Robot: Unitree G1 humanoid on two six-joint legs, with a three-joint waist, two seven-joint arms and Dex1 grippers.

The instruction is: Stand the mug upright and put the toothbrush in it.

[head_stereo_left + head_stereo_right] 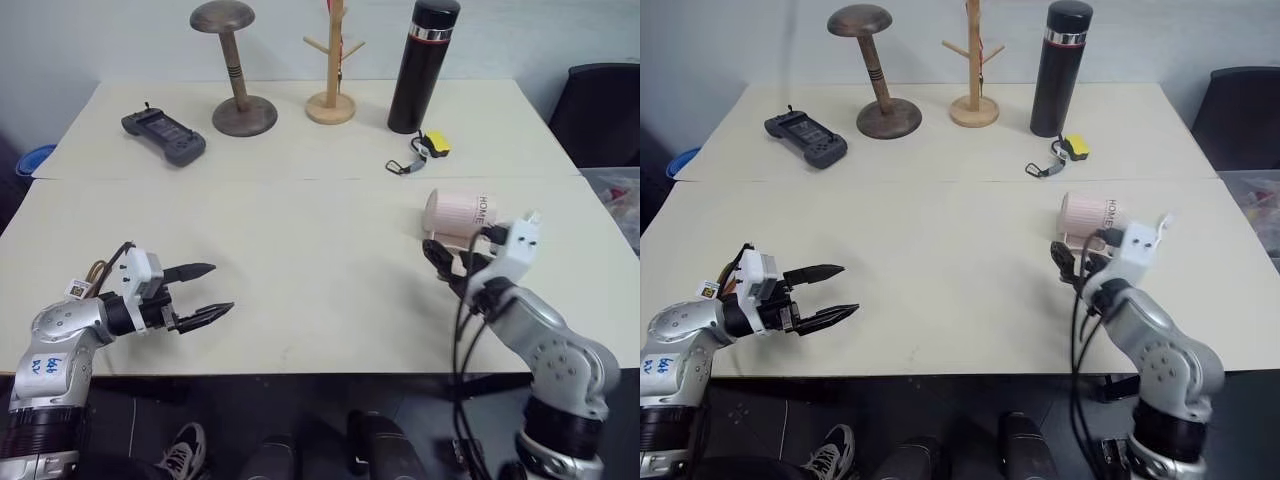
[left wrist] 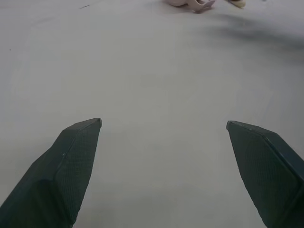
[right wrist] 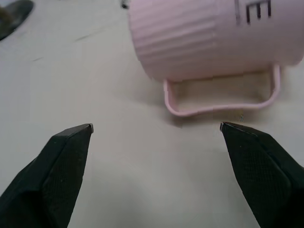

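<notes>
at the lower left of the head view the left gripper hangs over the bare pale table with its two black fingers spread wide, and it holds nothing. in the upper left a dark game controller lies on the far part of the table. to its right stands a brown wooden stand with a round top, then a light wooden peg tree, then a tall black flask with a silver band. just in front of the flask lies a small yellow thing with a strap and a ring. on the right side of the frame the mug lies on its side, pink, with dark letters on it and its handle flat against the table. the right gripper is just in front of the mug at the lower right, fingers wide apart, and it holds nothing. in the right wrist view the mug's loop handle sits near the two open fingertips and does not touch them. i cannot make out the toothbrush for sure.
</notes>
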